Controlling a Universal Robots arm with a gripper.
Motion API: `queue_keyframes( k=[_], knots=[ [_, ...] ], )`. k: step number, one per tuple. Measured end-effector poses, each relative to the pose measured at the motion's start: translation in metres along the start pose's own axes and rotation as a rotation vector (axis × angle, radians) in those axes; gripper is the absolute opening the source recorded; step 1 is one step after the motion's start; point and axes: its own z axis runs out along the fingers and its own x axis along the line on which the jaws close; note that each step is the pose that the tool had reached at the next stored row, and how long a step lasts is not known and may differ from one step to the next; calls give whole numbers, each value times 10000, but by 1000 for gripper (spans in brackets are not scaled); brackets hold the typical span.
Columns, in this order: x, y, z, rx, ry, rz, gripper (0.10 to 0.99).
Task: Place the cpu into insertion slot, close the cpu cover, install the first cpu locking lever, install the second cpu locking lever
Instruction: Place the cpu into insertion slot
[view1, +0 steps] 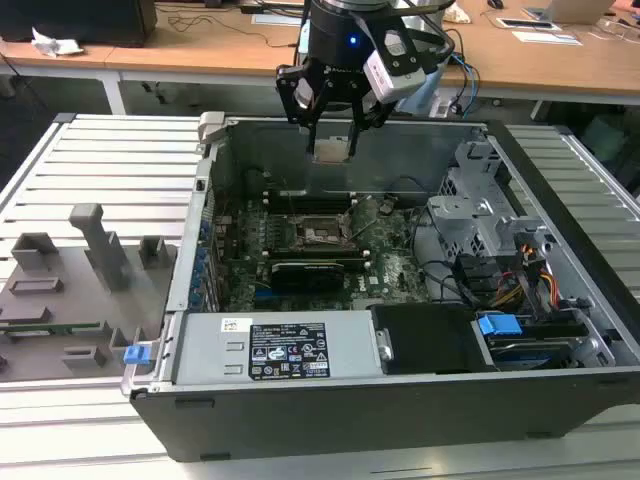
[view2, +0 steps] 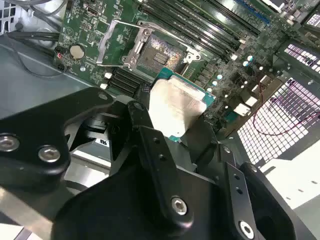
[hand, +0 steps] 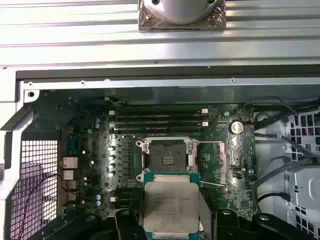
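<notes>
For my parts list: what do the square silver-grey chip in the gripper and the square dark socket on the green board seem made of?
Square silver-grey cpu: likely metal lid, matte with a soft sheen, on a green-edged base, perhaps circuit board. Square dark insertion slot: seemingly dark plastic bed inside a shiny metal rim.

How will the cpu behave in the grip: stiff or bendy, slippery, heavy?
The cpu is a flat plate with a metal top, so it is probably stiff. The end effector pinches it by its thin edges, and the top looks smooth, so it may slip or tilt. It looks small and thin, so it is likely light.
</notes>
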Motion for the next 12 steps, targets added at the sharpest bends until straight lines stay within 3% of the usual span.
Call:
queue_keyframes(
  k=[6, 12],
  knots=[
    [0, 0, 0, -3, -15, 168, 533],
    [0, 0, 2, -8, -63, 697, 533]
  ],
)
